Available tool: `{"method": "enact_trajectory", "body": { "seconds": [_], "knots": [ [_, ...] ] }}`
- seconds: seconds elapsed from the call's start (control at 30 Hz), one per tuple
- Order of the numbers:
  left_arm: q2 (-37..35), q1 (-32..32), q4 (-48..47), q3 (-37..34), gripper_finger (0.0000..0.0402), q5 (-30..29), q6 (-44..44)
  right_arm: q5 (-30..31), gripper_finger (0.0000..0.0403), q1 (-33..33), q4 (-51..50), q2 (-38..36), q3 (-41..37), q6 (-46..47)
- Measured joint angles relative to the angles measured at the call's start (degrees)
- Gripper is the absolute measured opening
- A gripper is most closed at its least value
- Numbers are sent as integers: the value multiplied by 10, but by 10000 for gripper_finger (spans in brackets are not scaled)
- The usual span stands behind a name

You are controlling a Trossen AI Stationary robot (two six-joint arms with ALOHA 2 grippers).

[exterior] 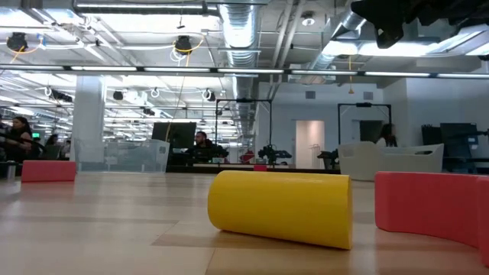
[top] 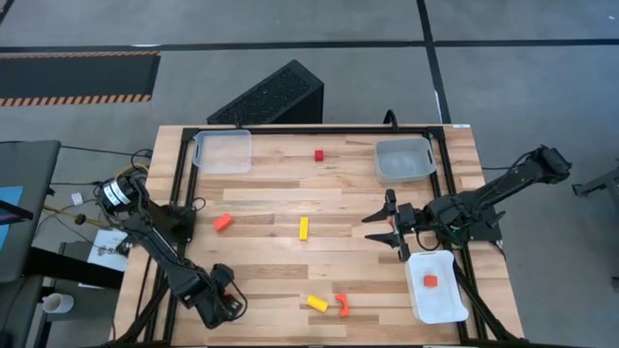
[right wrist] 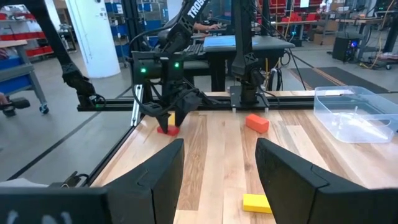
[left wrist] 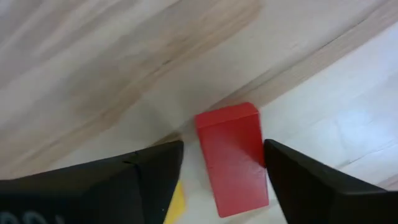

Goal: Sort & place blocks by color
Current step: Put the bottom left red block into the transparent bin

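While the left gripper point(left wrist: 224, 147) sits low at the near left corner of the table point(top: 271, 188), its fingers point(left wrist: 155, 168) are spread on either side of a red block point(left wrist: 233, 160) lying flat on the wood; one finger looks just at the block's edge, the other shows a clear gap, so no pinch yet. A bit of yellow point(left wrist: 178, 203) peeks out beside that finger. The right gripper point(top: 370, 229) hovers over the right half of the table, just beside the white tray point(top: 440, 307), with its fingers wide apart and nothing between them

Blocks on the table:
- red cube point(top: 318, 155) at the far edge, between the two clear trays point(top: 222, 152) point(top: 404, 159)
- orange block point(top: 223, 222) left of centre
- yellow bar point(top: 304, 228) near the middle
- yellow block point(top: 317, 303) and a curved red-orange piece point(top: 342, 305), just beside each other at the near edge

One orange block point(top: 430, 280) lies inside the white tray. Both clear trays look empty of blocks
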Motion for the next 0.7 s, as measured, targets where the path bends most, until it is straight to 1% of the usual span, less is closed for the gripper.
{"method": "enact_trajectory", "body": {
  "seconds": [0.07,0.23,0.33,0.43,0.53,0.7],
  "knots": [
    [0,7,-6,0,187,3,24,0,221,0,0,0,0,0],
    [-1,22,-10,-1,94,3,80,0,221,0,0,0,0,0],
    [-1,29,-5,-1,90,-18,123,0,221,0,0,0,0,-1],
    [-6,36,-1,2,90,-60,160,0,221,0,0,0,0,-6],
    [-24,51,-9,5,90,-149,225,0,221,-3,0,0,0,-6],
    [-107,71,-43,24,90,-254,300,1,221,-7,6,0,0,-6]
  ]
}}
